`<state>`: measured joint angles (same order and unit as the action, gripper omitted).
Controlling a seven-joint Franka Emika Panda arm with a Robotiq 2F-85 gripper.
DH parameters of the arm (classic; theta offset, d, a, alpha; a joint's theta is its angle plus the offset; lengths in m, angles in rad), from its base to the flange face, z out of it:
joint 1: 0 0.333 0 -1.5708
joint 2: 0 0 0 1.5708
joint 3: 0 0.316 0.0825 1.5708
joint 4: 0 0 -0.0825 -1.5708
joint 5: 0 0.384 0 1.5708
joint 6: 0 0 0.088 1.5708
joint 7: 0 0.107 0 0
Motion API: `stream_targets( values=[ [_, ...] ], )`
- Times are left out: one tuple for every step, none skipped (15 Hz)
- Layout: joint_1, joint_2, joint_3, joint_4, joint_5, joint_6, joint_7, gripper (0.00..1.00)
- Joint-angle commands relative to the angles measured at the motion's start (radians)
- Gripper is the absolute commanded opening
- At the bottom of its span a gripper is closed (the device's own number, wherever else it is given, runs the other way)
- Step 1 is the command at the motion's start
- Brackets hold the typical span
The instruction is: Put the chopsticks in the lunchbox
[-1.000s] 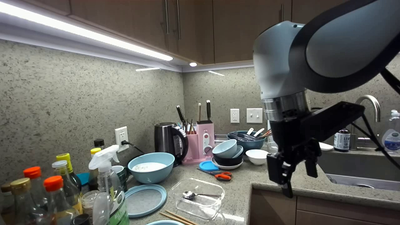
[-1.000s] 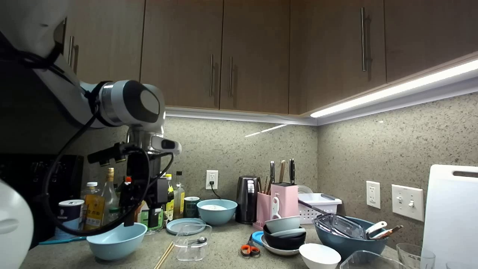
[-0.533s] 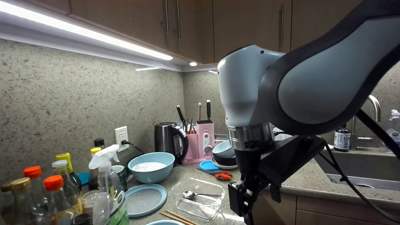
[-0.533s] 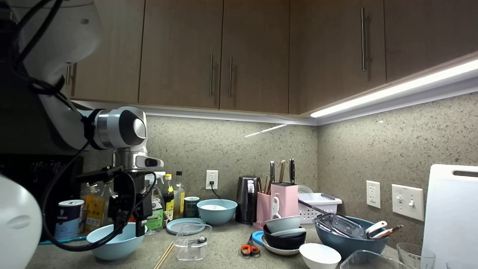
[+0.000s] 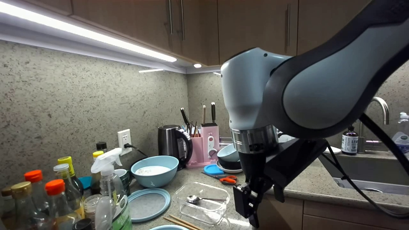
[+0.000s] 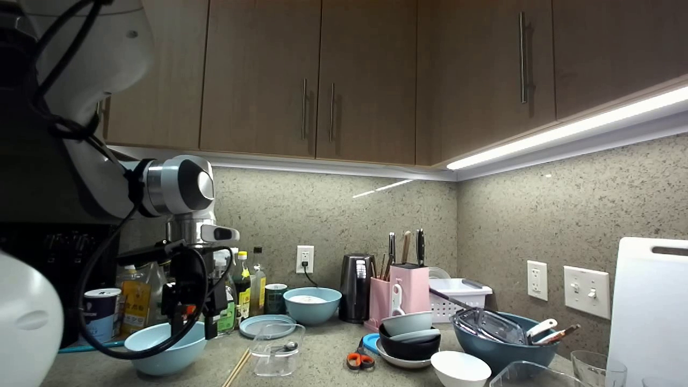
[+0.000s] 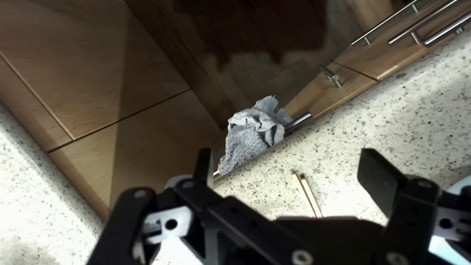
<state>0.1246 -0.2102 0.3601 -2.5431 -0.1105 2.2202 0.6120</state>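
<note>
The gripper [image 7: 287, 160] hangs with its fingers spread wide. Apart from it, the chopsticks [image 7: 311, 197] lie side by side on the counter [image 6: 322, 365], between the clear lunchbox [image 6: 273, 367] and a blue bowl [image 6: 173, 363]. A spoon [image 6: 291, 345] rests in the lunchbox; scissors [image 6: 360, 359] lie beyond.

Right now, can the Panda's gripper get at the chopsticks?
Likely yes: the gripper is open, and in the wrist view nothing lies on the visible ends of the chopsticks. The blue bowl beside them might crowd it on the way down.
</note>
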Motion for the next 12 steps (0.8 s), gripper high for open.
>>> stream_targets(
  values=[
    [-0.008, 0.140, -0.013, 0.075, -0.148, 0.042, 0.046, 1.00],
    [-0.006, 0.186, -0.019, 0.098, -0.206, 0.064, 0.070, 1.00],
    [0.001, 0.222, -0.030, 0.120, -0.254, 0.080, 0.090, 1.00],
    [0.012, 0.252, -0.040, 0.135, -0.312, 0.093, 0.127, 1.00],
    [0.026, 0.268, -0.053, 0.146, -0.371, 0.092, 0.155, 1.00],
    [0.039, 0.210, -0.071, 0.111, -0.284, 0.073, 0.089, 1.00],
    [0.047, 0.241, -0.080, 0.129, -0.319, 0.078, 0.110, 1.00],
    [0.053, 0.263, -0.086, 0.142, -0.335, 0.080, 0.118, 1.00],
    [0.055, 0.274, -0.089, 0.149, -0.337, 0.080, 0.118, 1.00],
    [0.056, 0.277, -0.089, 0.153, -0.337, 0.080, 0.118, 1.00],
    [0.056, 0.286, -0.086, 0.153, -0.324, 0.098, 0.083, 1.00],
    [0.058, 0.315, -0.091, 0.170, -0.310, 0.108, 0.074, 1.00]
  ],
)
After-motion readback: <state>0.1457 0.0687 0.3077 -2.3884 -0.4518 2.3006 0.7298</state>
